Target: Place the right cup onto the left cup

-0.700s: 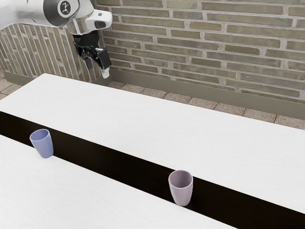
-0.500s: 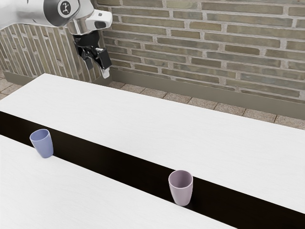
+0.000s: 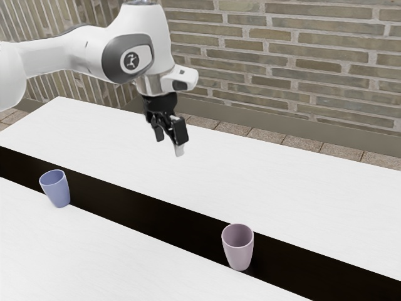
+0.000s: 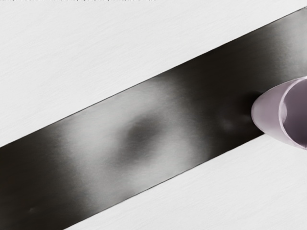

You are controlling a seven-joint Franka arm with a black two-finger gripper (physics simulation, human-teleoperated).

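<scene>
My gripper [image 3: 170,139] hangs in the air over the white tabletop in the exterior view, its two fingers apart and nothing between them. A mauve-pink cup [image 3: 238,251] stands upright on the dark stripe, lower and farther toward the exterior view's right than the gripper. The blue cup [image 3: 57,190] is upright toward the exterior view's left, by the stripe's near edge. In the wrist view the pink cup [image 4: 269,113] is cut off by the picture's border.
The table [image 3: 207,153] is white, with a dark glossy stripe [image 3: 147,212] running along it. Behind the table rise a brick wall [image 3: 301,69] and a strip of tiled floor [image 3: 247,130].
My arm and gripper have moved toward the exterior view's right and lower, coming in over the tabletop. Both cups stand where they were.
</scene>
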